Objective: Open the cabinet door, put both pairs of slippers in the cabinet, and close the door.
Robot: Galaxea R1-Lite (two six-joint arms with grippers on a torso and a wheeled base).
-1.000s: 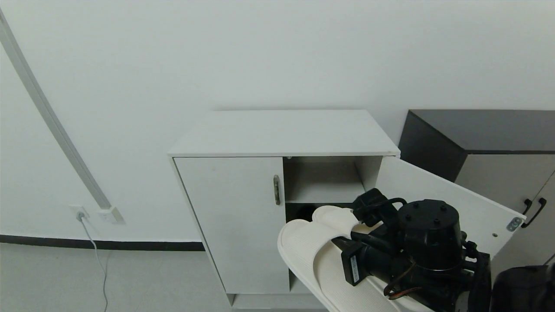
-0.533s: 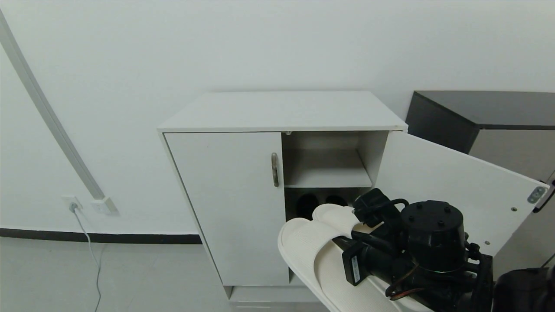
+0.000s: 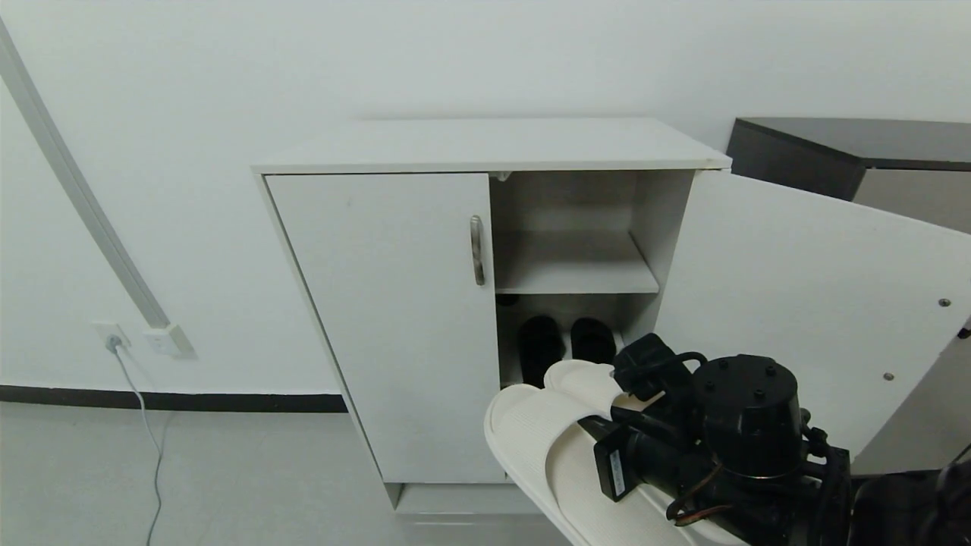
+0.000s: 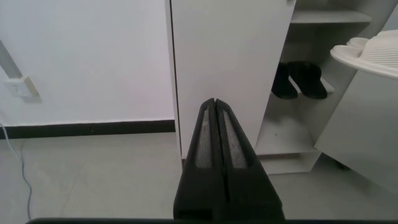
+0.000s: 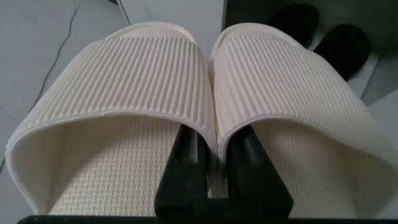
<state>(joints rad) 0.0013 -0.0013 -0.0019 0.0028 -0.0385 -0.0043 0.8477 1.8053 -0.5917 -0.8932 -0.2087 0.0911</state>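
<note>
The camera has sunk nearer the cabinet (image 3: 379,303), revealing black slippers (image 3: 565,345) on a shelf inside. The right pincer (image 5: 217,168) clamps the white slippers (image 3: 531,432) just outside. Ease them in level, clear of the open door (image 3: 796,303).

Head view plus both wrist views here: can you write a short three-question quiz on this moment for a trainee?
1. True or false: the right cabinet door stands open.
2. The black slippers lie: A on the top shelf; B on the shelf below it; C on the floor.
3. What does the right gripper hold?
Key: 1 true; 2 B; 3 the white slippers.
</note>
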